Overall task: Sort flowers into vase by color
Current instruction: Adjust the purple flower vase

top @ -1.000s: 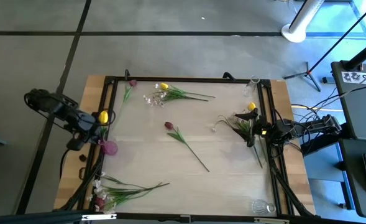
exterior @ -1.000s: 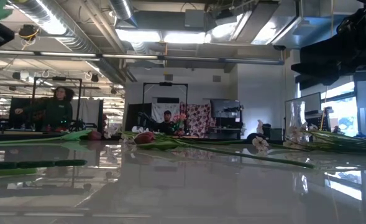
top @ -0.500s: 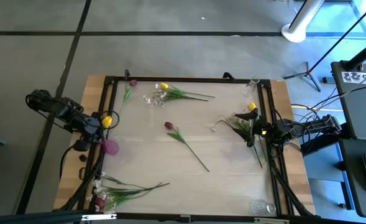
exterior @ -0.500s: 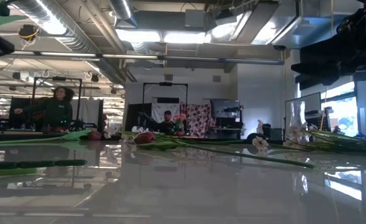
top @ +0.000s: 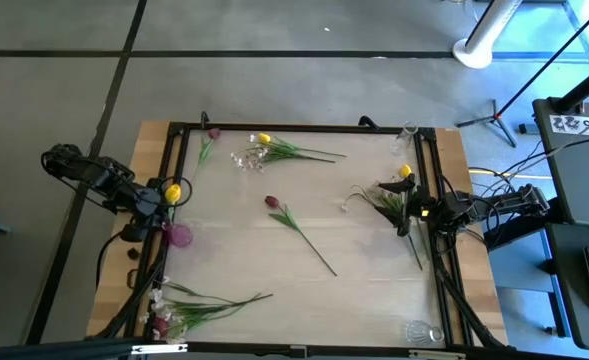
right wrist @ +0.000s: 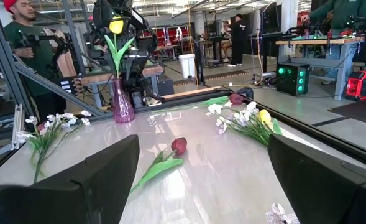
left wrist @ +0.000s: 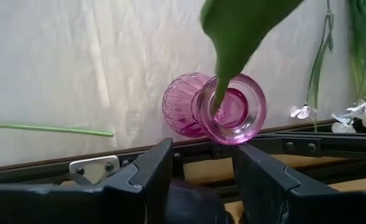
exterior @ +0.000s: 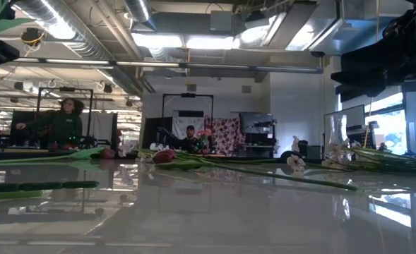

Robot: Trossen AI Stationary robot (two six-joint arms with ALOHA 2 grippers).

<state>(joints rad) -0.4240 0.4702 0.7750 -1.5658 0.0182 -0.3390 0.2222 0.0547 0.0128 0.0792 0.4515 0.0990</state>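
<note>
The pale, glossy table top [top: 364, 290] inside its black metal frame [top: 294, 128] fills the middle of the high view, a strip of bare wood showing along each side. The two dark arms come next. The left gripper [top: 152, 199] hangs over the table's 9 o'clock edge, its fingers part open and empty beside a yellow tulip [top: 172, 192], which stands upright with its stem end dipping into the mouth of a pink ribbed glass vase [left wrist: 223, 109]; the right wrist view shows the bloom high above the vase and the stem just under it. The right gripper [top: 410, 212] waits at the 3 o'clock edge, fingers spread wide and holding nothing, over a loose heap of green-leaved flowers [top: 389, 205] with another yellow tulip head [top: 405, 172] just toward 12 o'clock of it.

Of the flowers lying flat, the largest bunch is the spray of white-pink blossoms with long green leaves [top: 199, 305] at 7 o'clock. A smaller bunch of white blossoms and one yellow tulip [top: 264, 139] lies near 12 o'clock. A single dark red tulip on a long green stem [top: 271, 202] lies near the table's centre, stem running toward 5 o'clock. A small dark red bud [top: 214, 133] lies at 11 o'clock. A clear glass vase [top: 421, 331] stands at the 5 o'clock corner, another [top: 408, 131] at 1 o'clock
</note>
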